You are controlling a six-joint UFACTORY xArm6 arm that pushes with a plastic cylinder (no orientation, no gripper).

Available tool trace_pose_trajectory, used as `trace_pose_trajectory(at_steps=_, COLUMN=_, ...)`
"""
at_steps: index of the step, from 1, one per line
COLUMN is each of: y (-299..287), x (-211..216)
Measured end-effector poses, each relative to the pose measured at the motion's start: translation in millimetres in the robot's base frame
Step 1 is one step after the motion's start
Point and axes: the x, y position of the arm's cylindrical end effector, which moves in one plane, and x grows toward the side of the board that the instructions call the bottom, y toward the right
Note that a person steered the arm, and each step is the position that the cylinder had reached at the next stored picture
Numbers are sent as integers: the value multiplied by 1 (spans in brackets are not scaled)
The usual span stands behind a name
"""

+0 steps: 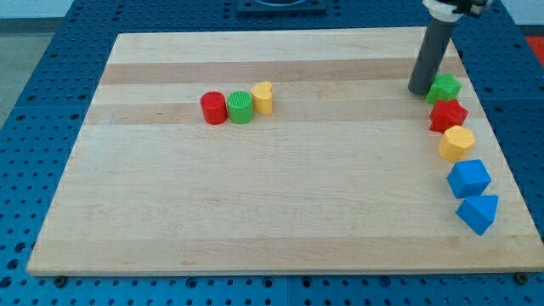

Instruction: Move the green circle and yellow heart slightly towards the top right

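The tip (pixel 419 90) rests on the board (pixel 255 221) near the view's top right corner, just beside the green star (pixel 444 87), which sits immediately to the tip's right. It is a bare rod with nothing to spread or close, and it carries nothing; whether it actually touches the star cannot be told.

The two blocks the task names lie far to the tip's left and a shade lower in the view. The green circle (pixel 241 107) stands in a tight row of three, with the red circle (pixel 213 108) touching it on the far side from the tip and the yellow heart (pixel 263 98) touching it on the near side, the heart being the closest of the three to the tip.

Below the tip, running down the view's right edge, are the red star (pixel 448 116), the yellow hexagon (pixel 457 143), the blue cube (pixel 469 178) and a blue wedge (pixel 478 212).

Judging by this layout, the push has not begun: the tip is well apart from both target blocks. What seems left is the whole job, namely travelling across to the row's lower left side, getting between the red circle and the green one or behind the pair, and nudging circle and heart a little toward the top right without dragging the red circle along.
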Motion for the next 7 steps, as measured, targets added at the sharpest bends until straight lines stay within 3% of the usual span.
trace_pose_trajectory(at_steps=1, y=0, x=0)
trace_pose_trajectory(at_steps=2, y=-38, x=0)
trace_pose_trajectory(at_steps=5, y=-252, x=97)
trace_pose_trajectory(at_steps=6, y=-299, x=94)
trace_pose_trajectory(at_steps=7, y=-308, x=69)
